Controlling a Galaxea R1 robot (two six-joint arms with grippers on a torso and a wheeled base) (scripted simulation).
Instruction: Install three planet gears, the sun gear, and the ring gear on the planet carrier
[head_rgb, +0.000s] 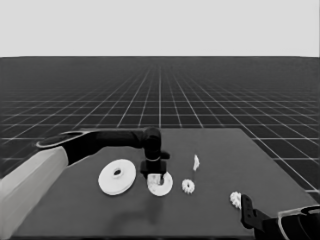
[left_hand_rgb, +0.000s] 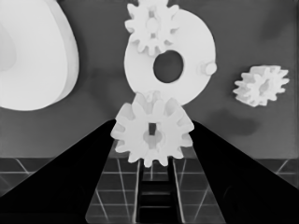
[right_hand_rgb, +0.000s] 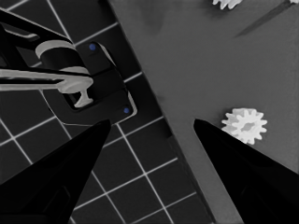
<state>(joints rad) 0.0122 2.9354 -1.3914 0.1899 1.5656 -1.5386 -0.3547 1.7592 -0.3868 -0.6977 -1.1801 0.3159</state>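
Observation:
My left gripper (head_rgb: 159, 175) hangs over the planet carrier, the smaller round part (head_rgb: 161, 185), and is shut on a planet gear (left_hand_rgb: 153, 134). In the left wrist view the held gear hovers at the near rim of the smaller round part (left_hand_rgb: 187, 70). Another gear (left_hand_rgb: 152, 25) sits on that part's far side, and a bare peg (left_hand_rgb: 210, 67) stands on its rim. The ring gear, the larger round part (head_rgb: 117, 176), lies just to the left. A loose gear (head_rgb: 188, 186) lies right of the smaller part. My right gripper (head_rgb: 247, 210) waits open at the lower right corner.
A thin white piece (head_rgb: 196, 162) lies behind the loose gear. One more gear (head_rgb: 235, 199) rests near the table's right front corner, beside the parked right gripper's fingers (right_hand_rgb: 233, 154). Dark machinery (right_hand_rgb: 84, 88) shows past the table's edge.

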